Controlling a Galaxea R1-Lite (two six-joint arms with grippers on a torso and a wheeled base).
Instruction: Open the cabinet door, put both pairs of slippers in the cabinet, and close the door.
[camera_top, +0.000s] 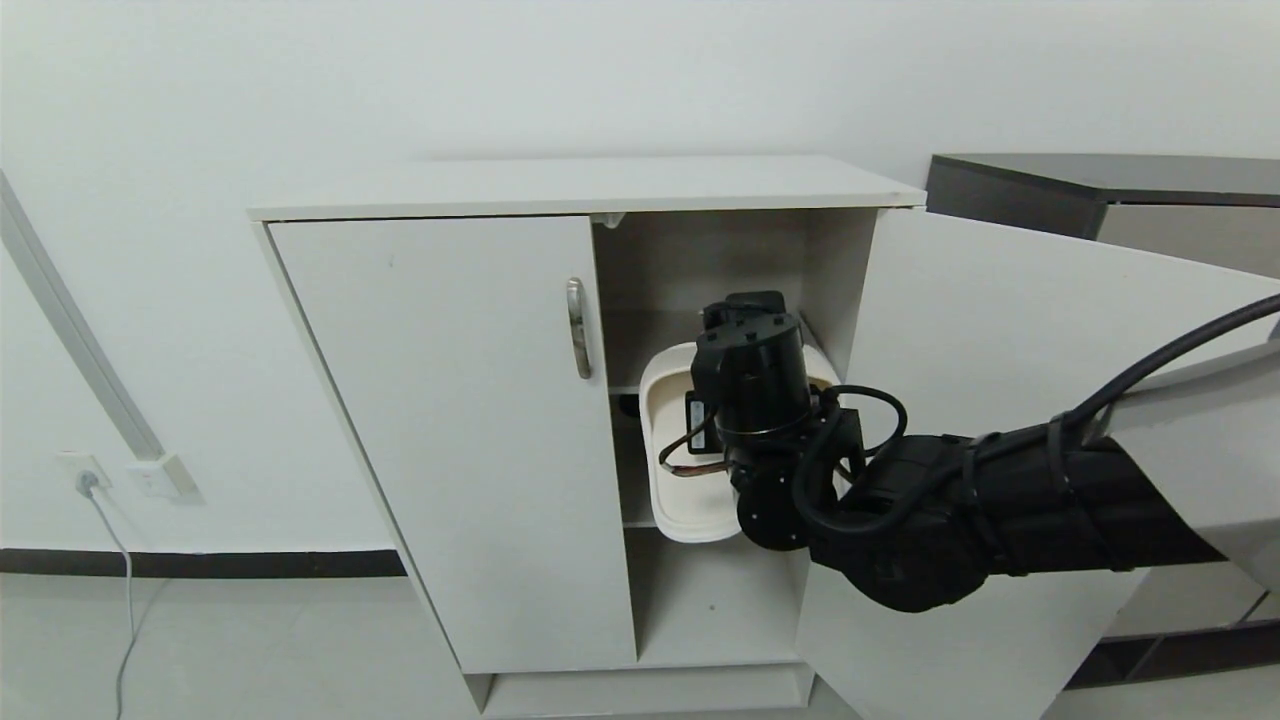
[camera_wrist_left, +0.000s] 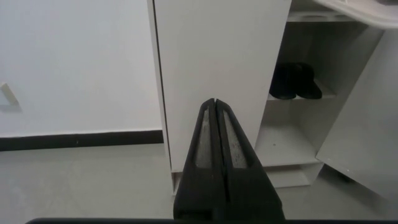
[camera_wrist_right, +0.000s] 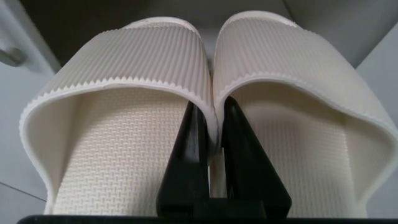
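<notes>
The white cabinet (camera_top: 450, 430) has its left door closed and its right door (camera_top: 1000, 330) swung open. My right gripper (camera_wrist_right: 210, 109) is shut on a pair of cream slippers (camera_wrist_right: 124, 124), pinching their two inner walls together. In the head view the cream slippers (camera_top: 685, 480) hang tilted at the open compartment, level with the middle shelf and partly behind my right wrist (camera_top: 760, 390). A pair of black slippers (camera_wrist_left: 295, 81) rests on a shelf inside the cabinet. My left gripper (camera_wrist_left: 214, 118) is shut and empty, low in front of the closed left door.
A metal handle (camera_top: 577, 327) runs down the closed left door. A wall socket with a cable (camera_top: 85, 478) is at the left. A dark-topped unit (camera_top: 1100, 190) stands behind the open door. The bottom compartment (camera_top: 700, 600) has bare room.
</notes>
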